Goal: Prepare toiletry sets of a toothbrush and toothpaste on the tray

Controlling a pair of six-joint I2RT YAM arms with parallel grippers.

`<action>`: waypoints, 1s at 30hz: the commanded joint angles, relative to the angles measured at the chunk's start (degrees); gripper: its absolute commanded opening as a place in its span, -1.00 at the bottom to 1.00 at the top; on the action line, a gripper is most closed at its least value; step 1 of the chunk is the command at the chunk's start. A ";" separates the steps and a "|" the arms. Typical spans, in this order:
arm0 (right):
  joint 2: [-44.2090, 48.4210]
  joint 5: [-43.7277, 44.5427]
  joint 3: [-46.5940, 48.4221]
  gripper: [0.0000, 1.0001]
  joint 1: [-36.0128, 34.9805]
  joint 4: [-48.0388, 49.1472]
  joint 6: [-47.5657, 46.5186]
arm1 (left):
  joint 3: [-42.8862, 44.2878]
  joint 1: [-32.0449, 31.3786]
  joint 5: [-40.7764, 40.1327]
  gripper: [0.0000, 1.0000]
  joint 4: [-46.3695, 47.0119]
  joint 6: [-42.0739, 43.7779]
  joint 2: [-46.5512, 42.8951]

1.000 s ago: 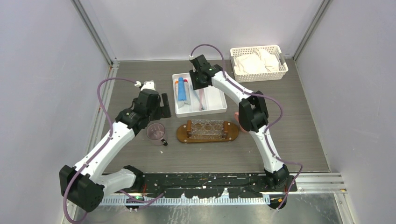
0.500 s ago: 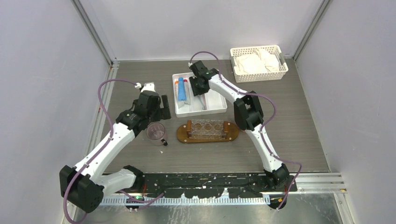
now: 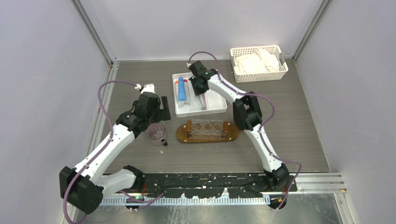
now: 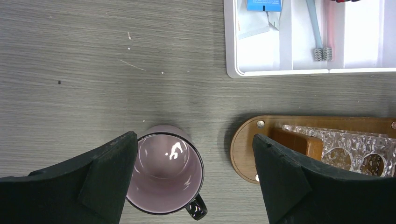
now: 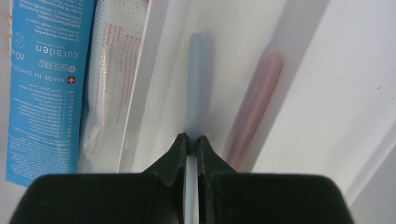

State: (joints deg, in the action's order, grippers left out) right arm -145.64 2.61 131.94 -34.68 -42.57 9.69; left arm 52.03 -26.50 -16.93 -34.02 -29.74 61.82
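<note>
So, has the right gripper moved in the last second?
Yes. The right gripper has come down into the white tray, now pinching the blue toothbrush.

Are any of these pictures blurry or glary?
Top external: even light, sharp. Left wrist: crisp table grain, one small glint inside the mug. Right wrist: very close, so the pale blue toothbrush and pink toothbrush look soft, though print on the blue tube is readable.
</note>
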 commanded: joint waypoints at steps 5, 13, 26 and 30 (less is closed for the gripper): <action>11.90 1.73 4.01 -0.98 -0.29 -1.32 -1.03 | -0.11 0.22 -1.08 0.87 0.53 -0.21 -4.58; 26.93 4.60 4.89 -0.98 -0.25 -11.59 -2.86 | -0.41 0.22 -1.06 0.87 -0.56 -0.67 -7.11; 48.13 17.21 -14.98 -0.99 0.31 -42.45 1.60 | -0.08 0.22 4.29 0.85 -1.05 -0.93 -8.09; 50.54 19.50 -22.51 -0.99 0.79 -46.49 5.40 | -0.39 0.22 6.16 0.83 -0.92 -1.44 -8.30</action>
State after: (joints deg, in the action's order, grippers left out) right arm -97.73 18.17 115.09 -34.50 -79.64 10.41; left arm 51.79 -26.50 -13.56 -35.24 -30.13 54.83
